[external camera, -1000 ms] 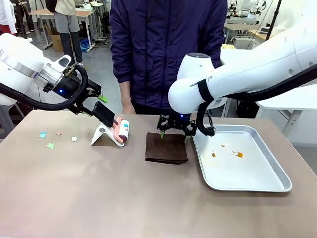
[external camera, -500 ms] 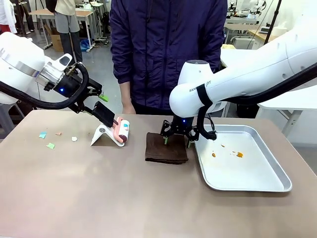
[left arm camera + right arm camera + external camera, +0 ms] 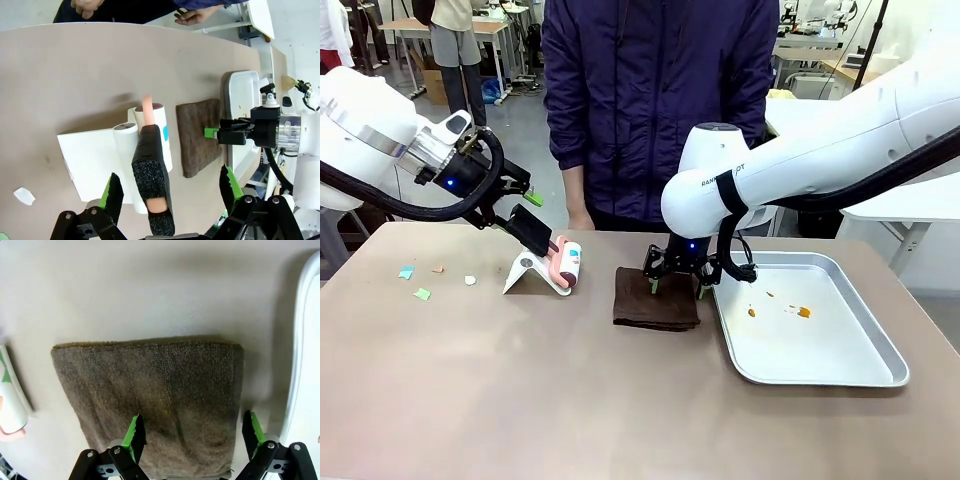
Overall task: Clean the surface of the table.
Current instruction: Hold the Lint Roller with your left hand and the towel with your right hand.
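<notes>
The table (image 3: 520, 390) lies below both empty, wide-apart jaws: right over cloth (image 3: 655, 305), left by lint roller (image 3: 568, 266)

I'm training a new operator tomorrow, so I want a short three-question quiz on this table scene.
1. True or false: the right tool stands open above the brown cloth.
2. The handle lying between the open fingers of the left tool belongs to: A) a lint roller B) a hammer C) a paintbrush
3. Fill in: the orange stains lie inside the metal ____.
Key: 1 true; 2 A; 3 tray.
</notes>
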Motion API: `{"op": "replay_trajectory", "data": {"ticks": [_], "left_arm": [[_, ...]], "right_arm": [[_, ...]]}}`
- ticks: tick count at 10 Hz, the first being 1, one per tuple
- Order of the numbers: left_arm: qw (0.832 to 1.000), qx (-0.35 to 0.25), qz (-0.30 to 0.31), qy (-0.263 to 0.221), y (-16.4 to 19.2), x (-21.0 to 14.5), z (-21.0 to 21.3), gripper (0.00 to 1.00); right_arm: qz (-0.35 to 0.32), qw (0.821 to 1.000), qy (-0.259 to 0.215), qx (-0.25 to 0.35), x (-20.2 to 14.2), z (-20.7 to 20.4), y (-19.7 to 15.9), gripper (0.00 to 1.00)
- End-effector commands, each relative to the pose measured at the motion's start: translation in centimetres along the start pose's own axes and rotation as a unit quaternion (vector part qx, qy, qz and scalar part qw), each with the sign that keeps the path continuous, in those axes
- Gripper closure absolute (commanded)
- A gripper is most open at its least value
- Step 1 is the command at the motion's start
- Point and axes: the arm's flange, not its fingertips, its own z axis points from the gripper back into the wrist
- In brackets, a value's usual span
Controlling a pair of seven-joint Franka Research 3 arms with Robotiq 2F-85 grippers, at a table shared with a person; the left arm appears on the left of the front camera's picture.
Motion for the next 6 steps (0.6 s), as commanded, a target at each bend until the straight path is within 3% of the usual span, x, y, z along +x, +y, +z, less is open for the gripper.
{"op": "replay_trajectory", "data": {"ticks": [1,2,3,4,5,6], "left_arm": [[1.000,-0.004,0.009,-0.003,-0.28,0.47,0.10,0.00],[1.000,0.002,0.001,-0.006,-0.32,0.36,0.04,0.19],[1.000,0.005,-0.001,-0.004,-0.56,0.12,0.03,0.58],[1.000,0.005,-0.001,0.000,-0.78,-0.06,0.03,0.76],[1.000,0.007,-0.003,0.003,-0.93,-0.18,0.00,1.00],[1.000,0.009,-0.003,0.005,-0.83,-0.13,0.05,1.00]], "right_arm": [[0.008,1.000,0.007,0.016,-0.25,-0.16,-0.57,0.00],[0.004,1.000,0.012,0.015,-0.29,-0.16,-0.56,0.00],[-0.002,1.000,0.012,0.019,-0.24,-0.08,-0.56,0.60],[-0.002,1.000,0.012,0.023,-0.15,-0.05,-0.56,0.60],[0.000,1.000,0.016,0.025,-0.12,-0.07,-0.57,1.00],[-0.002,0.999,0.025,0.030,0.03,-0.16,-0.63,0.65]]}}
